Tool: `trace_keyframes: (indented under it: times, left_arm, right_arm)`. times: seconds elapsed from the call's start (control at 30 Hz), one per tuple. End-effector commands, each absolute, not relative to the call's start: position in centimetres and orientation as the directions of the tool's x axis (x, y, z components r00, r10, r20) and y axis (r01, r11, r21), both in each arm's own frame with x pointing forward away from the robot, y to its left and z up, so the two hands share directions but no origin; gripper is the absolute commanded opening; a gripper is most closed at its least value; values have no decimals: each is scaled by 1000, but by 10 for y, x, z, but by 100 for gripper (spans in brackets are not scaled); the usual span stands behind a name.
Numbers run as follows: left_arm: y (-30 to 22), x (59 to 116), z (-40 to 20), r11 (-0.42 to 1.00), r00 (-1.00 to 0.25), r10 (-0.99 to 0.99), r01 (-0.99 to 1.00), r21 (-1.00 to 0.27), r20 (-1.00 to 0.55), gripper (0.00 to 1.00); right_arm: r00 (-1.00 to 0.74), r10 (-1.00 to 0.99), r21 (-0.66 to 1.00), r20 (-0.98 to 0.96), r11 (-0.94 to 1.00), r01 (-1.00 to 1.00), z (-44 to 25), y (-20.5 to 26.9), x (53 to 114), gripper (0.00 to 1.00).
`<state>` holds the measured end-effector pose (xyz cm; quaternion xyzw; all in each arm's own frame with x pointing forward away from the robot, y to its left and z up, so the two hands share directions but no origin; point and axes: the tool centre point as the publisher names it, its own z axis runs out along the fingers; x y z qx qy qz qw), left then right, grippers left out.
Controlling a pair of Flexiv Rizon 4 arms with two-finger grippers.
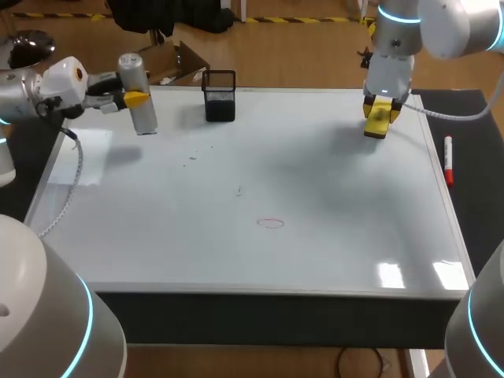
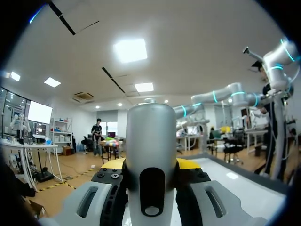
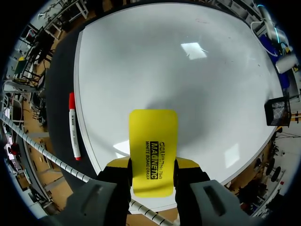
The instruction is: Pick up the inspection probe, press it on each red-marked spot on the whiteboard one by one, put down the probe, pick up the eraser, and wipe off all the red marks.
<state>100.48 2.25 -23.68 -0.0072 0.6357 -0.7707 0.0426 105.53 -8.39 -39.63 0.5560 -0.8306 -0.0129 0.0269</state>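
Left gripper [image 1: 134, 99] pinches the roughly upright probe [image 1: 142, 116]; right gripper [image 1: 383, 107] pinches the eraser [image 1: 376, 124], its long axis along the fingers.

Your dark surface [image 1: 479, 201] shows as a strip along each side of the whiteboard [image 1: 315, 181], which lies flat on it and covers most of it. Light falls from overhead: bright patches of glare [image 1: 391, 274] sit near the whiteboard's front right corner.
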Motion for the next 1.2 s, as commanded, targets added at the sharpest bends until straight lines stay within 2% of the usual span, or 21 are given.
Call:
trace_keyframes:
  times: [0.03,0.6,1.2]
  left_arm:
    - [2,976,-229,-192,-997,-70,57,-980,-44,0]
    - [-110,868,-228,-223,-977,203,23,-975,-70,0]
    - [-201,799,-256,-188,-899,438,-79,-979,-11,0]
  right_arm:
    - [-379,-925,49,33,380,-924,-395,-85,1055,0]
    - [-379,-925,49,33,380,-924,-395,-85,1055,0]
    - [-379,-925,49,33,380,-924,-395,-85,1055,0]
